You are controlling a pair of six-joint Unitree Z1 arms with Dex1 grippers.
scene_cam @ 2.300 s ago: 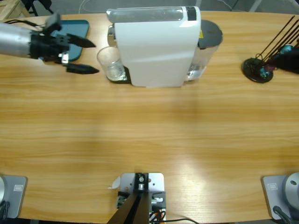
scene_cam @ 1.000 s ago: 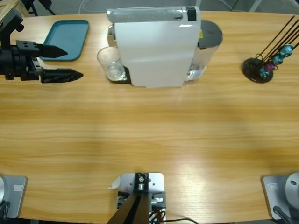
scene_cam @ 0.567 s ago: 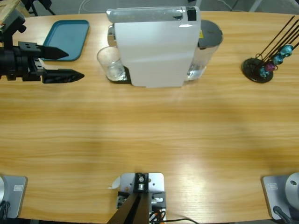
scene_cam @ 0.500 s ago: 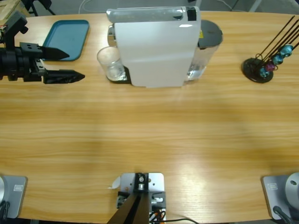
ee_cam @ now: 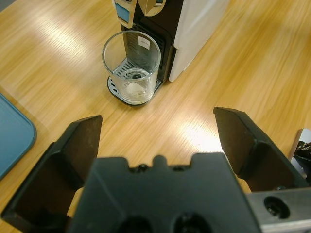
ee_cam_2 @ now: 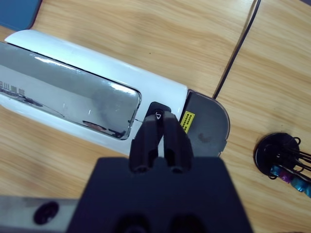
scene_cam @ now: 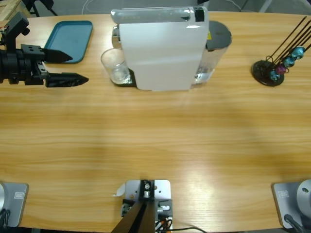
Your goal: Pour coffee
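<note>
A white coffee machine [scene_cam: 160,53] stands at the back of the table. An empty clear glass [scene_cam: 115,68] sits on its drip tray, under the spout. My left gripper [scene_cam: 79,68] is open to the left of the glass, well apart from it, and points at it. In the left wrist view the glass [ee_cam: 131,68] stands ahead between the spread jaws of this gripper [ee_cam: 158,119]. My right gripper [ee_cam_2: 160,119] is shut and empty above the machine's top [ee_cam_2: 73,73], its tips over a black button [ee_cam_2: 156,108]. Only its tips show in the high view, at the top edge.
A teal tray [scene_cam: 68,34] lies at the back left, just behind the left gripper. The machine's grey water-tank lid [scene_cam: 218,34] is at its right end. A black capsule stand [scene_cam: 269,70] with thin rods is at the far right.
The left gripper has drawn back leftward from the glass, still open, and has barely moved in the last second. A dark shape at the right edge has gone from the high view.
</note>
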